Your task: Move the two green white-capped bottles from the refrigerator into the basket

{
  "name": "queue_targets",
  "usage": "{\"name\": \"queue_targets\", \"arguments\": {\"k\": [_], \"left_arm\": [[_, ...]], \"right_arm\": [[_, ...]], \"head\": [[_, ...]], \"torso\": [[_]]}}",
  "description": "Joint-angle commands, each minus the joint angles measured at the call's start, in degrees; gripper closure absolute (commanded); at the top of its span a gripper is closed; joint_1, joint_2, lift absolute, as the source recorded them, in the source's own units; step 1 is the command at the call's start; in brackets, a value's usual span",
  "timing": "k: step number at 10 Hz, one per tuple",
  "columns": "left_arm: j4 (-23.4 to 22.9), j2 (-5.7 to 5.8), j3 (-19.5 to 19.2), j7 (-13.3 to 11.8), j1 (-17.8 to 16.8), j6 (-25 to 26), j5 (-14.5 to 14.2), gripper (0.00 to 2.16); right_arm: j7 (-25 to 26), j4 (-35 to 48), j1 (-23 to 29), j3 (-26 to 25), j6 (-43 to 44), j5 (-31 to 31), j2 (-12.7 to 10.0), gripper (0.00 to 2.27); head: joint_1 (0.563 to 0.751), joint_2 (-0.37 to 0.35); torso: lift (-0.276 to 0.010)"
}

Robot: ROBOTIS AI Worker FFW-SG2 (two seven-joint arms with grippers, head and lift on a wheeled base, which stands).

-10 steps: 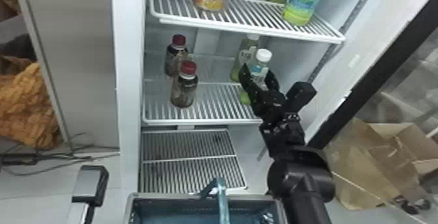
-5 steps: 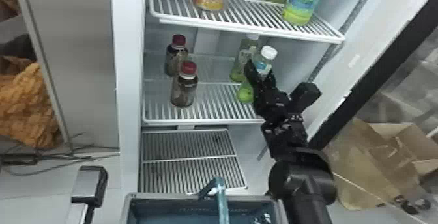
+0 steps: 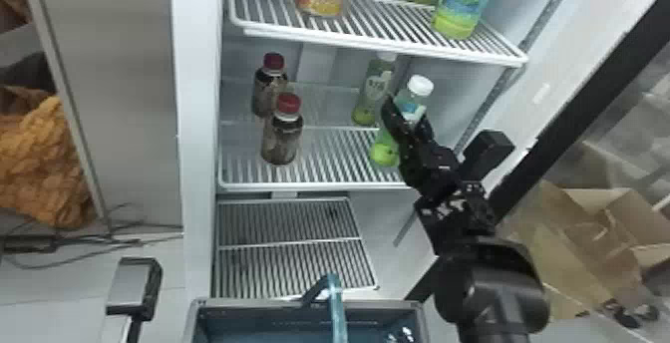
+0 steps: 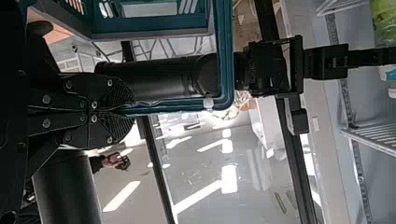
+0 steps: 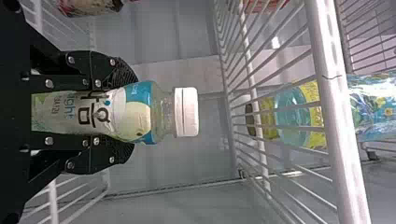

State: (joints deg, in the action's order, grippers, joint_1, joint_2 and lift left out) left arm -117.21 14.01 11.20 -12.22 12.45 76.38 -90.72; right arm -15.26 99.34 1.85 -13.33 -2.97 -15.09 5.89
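Right gripper [image 5: 126, 112] closed on the front green white-capped bottle [image 3: 386, 147], at the middle shelf [image 3: 319, 186]'s right end; right arm [image 3: 488, 287] is nearer. Bottle's long axis runs along the gripper, cap [image 5: 187, 112] past its tips, up and leaning right. Basket [image 3: 379, 305] is below that shelf, handle [image 4: 226, 56] clamped in left gripper [image 4: 130, 111].

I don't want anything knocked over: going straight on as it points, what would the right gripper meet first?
Past the bottle it grips, the right gripper would probably meet the rear green bottle first, though the depth is hard to judge.
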Motion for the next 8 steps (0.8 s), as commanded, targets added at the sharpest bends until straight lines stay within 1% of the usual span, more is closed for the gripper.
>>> {"name": "queue_targets", "arguments": {"k": [1,3,4,8], "left_arm": [[0.0,0.05,-0.01,-0.08,0.06,0.12,0.11,1.13],[0.0,0.05,-0.01,-0.17,0.2,0.12,0.11,1.13],[-0.14,0.05,-0.12,-0.17,0.34,0.12,0.11,1.13],[-0.14,0.05,-0.23,-0.17,0.48,0.12,0.23,1.13]], "right_arm": [[-1.26,2.82,1.66,-1.41,-2.94,-0.11,0.0,0.89],[-2.05,10.13,5.74,-2.21,-6.59,-0.11,0.0,0.89],[-2.23,12.38,7.15,-2.44,-6.73,-0.56,-0.09,0.89],[-3.54,26.3,14.04,-3.01,-16.72,-0.9,-0.61,0.89]], "head": [[0.695,-0.35],[0.695,-0.35],[0.695,-0.35],[0.695,-0.35]], "torso": [[-0.263],[-0.263],[-0.263],[-0.263]]}}
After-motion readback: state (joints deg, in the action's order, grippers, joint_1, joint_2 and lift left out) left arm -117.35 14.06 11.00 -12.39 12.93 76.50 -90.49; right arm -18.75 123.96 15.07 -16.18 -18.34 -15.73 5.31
